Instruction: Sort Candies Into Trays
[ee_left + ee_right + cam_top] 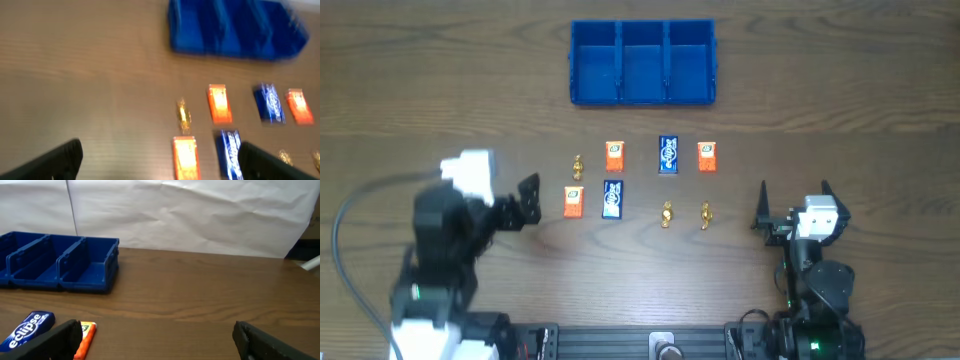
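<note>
A blue three-compartment tray (640, 98) stands at the back middle of the table with nothing in it. In front of it lie several candies in two rows: orange packs (614, 155) (707, 156) (574, 201), blue packs (668, 155) (612, 199) and small gold-wrapped sweets (578, 166) (667, 213) (705, 213). My left gripper (525, 200) is open just left of the nearest orange pack (185, 157), holding nothing. My right gripper (790, 205) is open to the right of the candies, also holding nothing. A blue pack (27, 329) and an orange pack (85, 337) lie near its finger.
The wooden table (440, 80) has bare room on both sides of the tray and the candy rows. A white backdrop (190, 215) rises behind the table's far edge. The tray (87, 280) sits well beyond the right gripper.
</note>
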`<state>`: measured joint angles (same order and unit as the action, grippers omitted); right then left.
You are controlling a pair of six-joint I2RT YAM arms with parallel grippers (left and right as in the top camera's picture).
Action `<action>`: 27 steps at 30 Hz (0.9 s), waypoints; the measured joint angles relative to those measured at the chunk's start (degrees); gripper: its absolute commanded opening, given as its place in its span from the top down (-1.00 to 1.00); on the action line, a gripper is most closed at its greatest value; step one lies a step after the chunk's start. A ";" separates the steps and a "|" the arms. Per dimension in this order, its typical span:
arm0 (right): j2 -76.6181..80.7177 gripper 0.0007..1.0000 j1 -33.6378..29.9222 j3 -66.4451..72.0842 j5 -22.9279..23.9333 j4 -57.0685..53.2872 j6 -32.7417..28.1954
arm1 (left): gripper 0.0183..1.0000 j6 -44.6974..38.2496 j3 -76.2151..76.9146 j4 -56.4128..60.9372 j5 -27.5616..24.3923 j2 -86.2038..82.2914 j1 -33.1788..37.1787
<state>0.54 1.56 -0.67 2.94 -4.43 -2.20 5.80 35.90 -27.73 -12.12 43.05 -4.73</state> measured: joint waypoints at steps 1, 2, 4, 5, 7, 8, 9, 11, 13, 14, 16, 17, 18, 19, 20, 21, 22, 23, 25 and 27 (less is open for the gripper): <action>0.00 -1.00 0.00 0.00 0.00 0.00 0.00 | -1.00 0.35 3.08 -2.40 -0.35 4.83 -0.79; -0.02 -1.00 0.00 0.00 0.00 0.00 0.00 | -1.00 0.48 5.11 -3.89 -0.63 8.28 -1.51; 0.02 -1.00 0.00 0.00 0.00 0.00 0.00 | -1.00 1.14 9.11 -7.52 -0.83 16.68 -3.80; -0.04 -1.00 0.00 0.00 0.02 0.00 0.02 | -1.00 1.62 10.23 -8.83 -0.61 19.04 -4.70; -0.04 -1.00 0.00 0.00 0.00 0.00 0.02 | -1.00 3.30 12.72 -9.29 0.96 26.34 -8.48; -0.04 -1.00 0.00 0.00 0.00 0.00 0.00 | -1.00 3.93 13.31 -9.25 1.38 28.72 -9.88; -0.04 -1.00 0.00 0.00 0.00 0.00 0.00 | -0.99 4.98 13.81 -9.22 2.05 31.50 -11.58; -0.04 -1.00 0.00 0.00 0.00 0.00 0.02 | -1.00 7.28 14.05 -9.38 3.61 35.50 -14.53; -0.04 -1.00 0.00 0.00 0.00 -0.02 0.00 | -1.00 9.66 14.05 -9.42 4.87 38.45 -16.68; -0.04 -1.00 0.00 0.00 0.00 0.00 0.00 | -1.00 10.38 14.05 -9.40 5.25 39.26 -17.25; -0.04 -1.00 0.00 0.00 0.00 0.00 0.00 | -0.99 12.15 14.08 -9.38 6.27 41.40 -18.36; -0.04 -1.00 0.00 0.00 0.00 0.00 0.00 | -1.00 12.74 14.08 -9.40 6.60 42.29 -18.60; -0.04 -1.00 0.00 0.00 0.00 0.00 0.00 | -1.00 13.22 14.08 -9.40 6.91 42.93 -18.64; -0.04 -1.00 0.00 0.00 0.00 0.00 0.00 | -1.00 13.77 14.08 -9.38 7.37 43.67 -18.73; -0.04 -1.00 0.00 0.00 0.00 0.00 0.00 | -1.00 14.05 14.08 -9.35 7.61 44.11 -18.73; -0.04 -1.00 0.00 0.00 0.00 0.00 0.00 | -1.00 14.36 14.08 -9.33 8.02 44.68 -18.73; -0.04 -1.00 0.00 0.00 0.00 0.00 0.00 | -1.00 14.69 14.08 -9.33 8.37 45.09 -18.73; -0.04 -1.00 0.00 0.00 0.00 0.00 0.00 | -1.00 15.06 14.08 -9.33 8.79 45.42 -18.75; -0.04 -1.00 0.00 0.00 0.00 0.00 0.00 | -1.00 15.43 14.08 -9.29 9.49 46.03 -18.73; -0.04 -1.00 0.00 0.00 0.00 0.00 0.00 | -1.00 15.63 14.08 -8.83 9.79 46.66 -18.73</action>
<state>0.49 1.56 -0.67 2.94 -4.43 -2.20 21.43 49.98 -36.56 -2.33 89.71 -23.46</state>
